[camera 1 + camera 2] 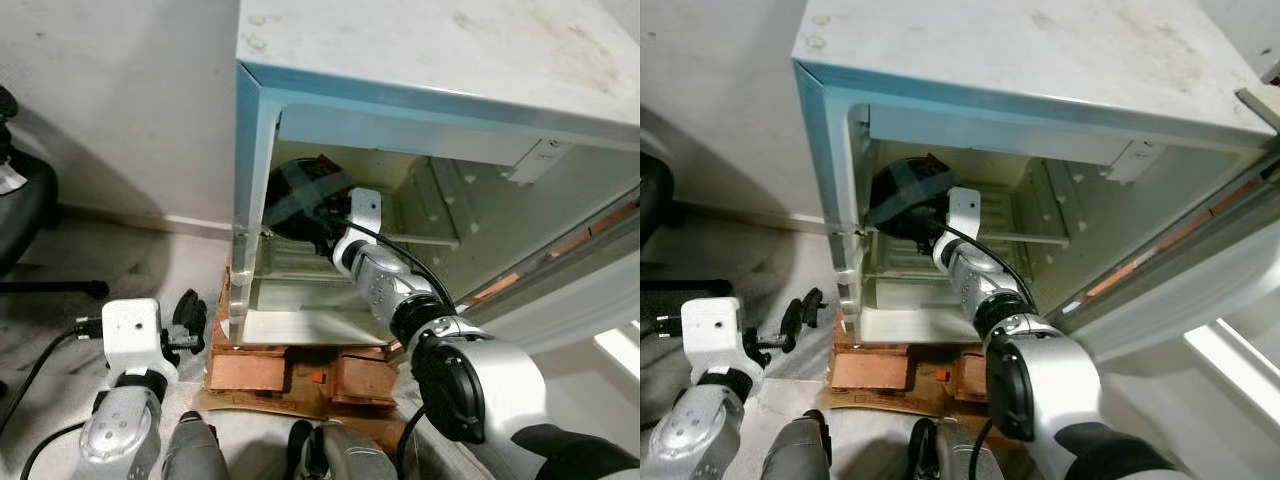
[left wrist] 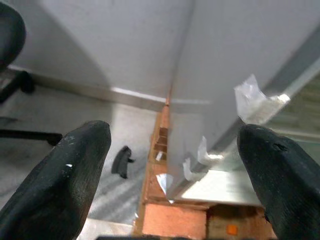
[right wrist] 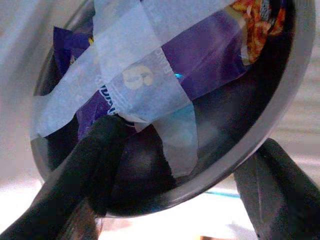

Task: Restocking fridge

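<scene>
A small white fridge (image 1: 420,60) stands open on a stack of reddish bricks (image 1: 250,368) set on a grey floor (image 1: 120,270), close against a pale wall (image 1: 120,100); the base of a black office chair (image 1: 25,215) sits off beyond the left pincer. The fridge door (image 1: 1200,290) swings out on the far side of the right arm, and torn tape scraps (image 2: 255,102) cling to the cabinet's front edge. The right arm reaches straight into the upper compartment, its right pincer (image 3: 180,170) closed around the rim of a round black bowl (image 1: 902,195), one finger (image 3: 100,150) inside the bowl and the other under its outer wall. The bowl is tipped on its side, apparently resting on the wire shelf (image 1: 1040,237), though the contact is hard to make out. It holds a purple snack packet (image 3: 200,55) strapped in by crossed strips of pale tape (image 3: 135,75). The left arm hangs low outside the cabinet, its left pincer (image 2: 175,165) spread wide and holding nothing, pointed at the fridge's lower front corner above the bricks.
</scene>
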Motion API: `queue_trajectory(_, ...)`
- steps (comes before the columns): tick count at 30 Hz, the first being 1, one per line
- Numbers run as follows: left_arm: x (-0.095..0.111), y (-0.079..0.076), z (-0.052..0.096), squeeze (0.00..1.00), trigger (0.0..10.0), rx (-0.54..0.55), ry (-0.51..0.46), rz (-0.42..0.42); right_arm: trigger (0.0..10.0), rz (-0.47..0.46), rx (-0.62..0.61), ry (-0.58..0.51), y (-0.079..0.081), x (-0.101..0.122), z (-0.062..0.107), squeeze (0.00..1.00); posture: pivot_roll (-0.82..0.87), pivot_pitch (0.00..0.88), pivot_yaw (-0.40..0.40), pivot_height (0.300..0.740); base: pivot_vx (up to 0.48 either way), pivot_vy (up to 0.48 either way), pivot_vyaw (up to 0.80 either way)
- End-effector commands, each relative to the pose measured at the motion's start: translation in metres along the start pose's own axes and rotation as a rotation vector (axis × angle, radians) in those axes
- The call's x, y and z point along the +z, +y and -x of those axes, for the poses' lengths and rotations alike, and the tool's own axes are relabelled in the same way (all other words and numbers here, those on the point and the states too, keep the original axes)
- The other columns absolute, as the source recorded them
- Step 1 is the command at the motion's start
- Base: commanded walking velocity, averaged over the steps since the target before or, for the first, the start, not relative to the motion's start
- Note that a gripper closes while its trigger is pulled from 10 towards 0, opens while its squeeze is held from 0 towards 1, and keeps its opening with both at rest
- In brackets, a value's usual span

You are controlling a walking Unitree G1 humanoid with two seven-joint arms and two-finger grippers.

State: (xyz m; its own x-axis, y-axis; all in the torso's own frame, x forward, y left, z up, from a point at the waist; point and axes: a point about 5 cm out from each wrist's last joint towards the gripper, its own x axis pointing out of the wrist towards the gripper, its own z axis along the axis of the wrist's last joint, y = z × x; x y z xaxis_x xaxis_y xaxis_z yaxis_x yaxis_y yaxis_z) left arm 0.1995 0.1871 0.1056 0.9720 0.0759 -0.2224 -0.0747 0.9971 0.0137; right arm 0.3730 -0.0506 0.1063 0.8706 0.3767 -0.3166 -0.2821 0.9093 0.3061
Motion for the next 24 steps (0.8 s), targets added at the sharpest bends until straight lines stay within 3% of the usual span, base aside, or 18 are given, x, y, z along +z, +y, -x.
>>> queue_trajectory(1, -0.005, 0.0, -0.001, 0.0, 10.0, -0.006, 0.015, 0.004, 10.0, 0.016, -0.011, -0.006, -0.008, 0.0, 0.002, 1.0, 0.28, 0.105, -0.188, 0.74, 0.0, 0.0, 0.0)
queue_trajectory(3, -0.003, 0.001, -0.004, 0.0, 10.0, -0.006, 0.008, 0.001, 10.0, -0.032, -0.027, -0.02, -0.011, 0.003, 0.002, 1.0, 0.27, 0.094, -0.184, 0.74, 0.0, 0.0, 0.0)
queue_trajectory(4, -0.002, 0.002, -0.009, 0.0, 10.0, -0.007, -0.003, -0.004, 10.0, -0.169, -0.049, -0.028, -0.016, 0.005, 0.003, 1.0, 0.27, 0.089, -0.182, 0.74, 0.0, 0.0, 0.0)
queue_trajectory(5, -0.001, 0.002, -0.011, 0.0, 10.0, -0.007, -0.008, -0.006, 10.0, -0.215, -0.064, -0.029, -0.017, 0.005, 0.003, 1.0, 0.27, 0.086, -0.184, 0.74, 0.0, 0.0, 0.0)
queue_trajectory(9, 0.0, 0.002, -0.013, 0.0, 10.0, -0.006, -0.014, -0.005, 10.0, -0.235, -0.083, -0.03, -0.013, 0.003, 0.002, 1.0, 0.27, 0.094, -0.185, 0.74, 0.0, 0.0, 0.0)
queue_trajectory(11, 0.0, 0.002, -0.011, 0.0, 10.0, -0.003, -0.018, -0.003, 10.0, -0.339, -0.099, -0.006, -0.005, -0.004, 0.0, 1.0, 0.28, 0.105, -0.185, 0.74, 0.0, 0.0, 0.0)
queue_trajectory(14, 0.0, 0.001, -0.008, 0.0, 10.0, 0.0, -0.017, -0.003, 10.0, -0.365, -0.099, 0.0, 0.002, -0.006, -0.001, 1.0, 0.28, 0.112, -0.184, 0.74, 0.0, 0.0, 0.0)
queue_trajectory(18, -0.001, 0.005, -0.002, 0.0, 10.0, 0.012, -0.009, -0.005, 10.0, -0.476, -0.081, 0.025, 0.028, -0.009, -0.005, 1.0, 0.3, 0.149, -0.189, 0.74, 0.0, 0.0, 0.0)
queue_trajectory(21, -0.001, 0.006, 0.0, 0.0, 10.0, 0.018, -0.007, -0.006, 10.0, -0.515, -0.075, 0.024, 0.034, -0.008, -0.006, 1.0, 0.31, 0.161, -0.195, 0.74, 0.0, 0.0, 0.0)
queue_trajectory(22, -0.001, 0.009, 0.002, 0.0, 10.0, 0.028, -0.004, -0.009, 10.0, -0.573, -0.056, 0.014, 0.046, -0.004, -0.008, 1.0, 0.31, 0.168, -0.199, 0.74, 0.0, 0.0, 0.0)
queue_trajectory(24, -0.001, 0.009, 0.002, 0.0, 10.0, 0.028, -0.004, -0.009, 10.0, -0.573, -0.056, 0.014, 0.046, -0.004, -0.008, 1.0, 0.31, 0.168, -0.199, 0.74, 0.0, 0.0, 0.0)
